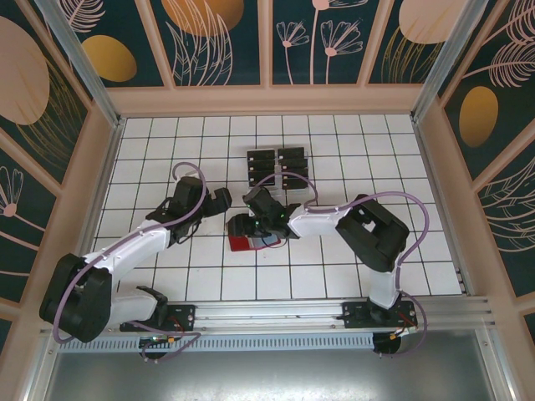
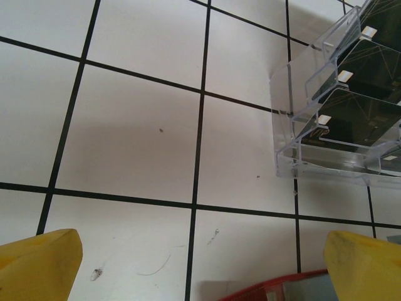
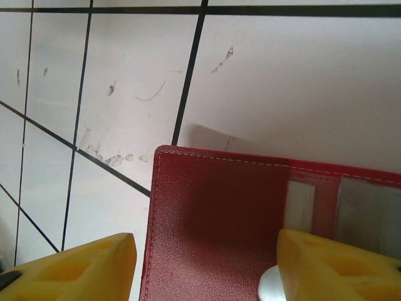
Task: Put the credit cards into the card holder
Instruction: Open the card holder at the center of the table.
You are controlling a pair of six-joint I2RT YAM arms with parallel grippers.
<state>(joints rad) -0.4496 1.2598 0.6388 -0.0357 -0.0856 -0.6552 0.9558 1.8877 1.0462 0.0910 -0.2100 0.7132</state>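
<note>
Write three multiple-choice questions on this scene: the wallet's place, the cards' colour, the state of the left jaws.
1. The red wallet lies: A) behind the clear rack, B) between the rack and the arm bases, C) at the table's left edge.
2. The cards in the rack are: A) white, B) red, C) black.
3. The left jaws are: A) open, nothing between, B) shut on a card, C) shut on the wallet.
Answers: 1 B, the top view shows it nearer the bases than the rack; 2 C, black faces show through the clear tiers; 3 A, the yellow fingers stand wide apart over bare tile.
</note>
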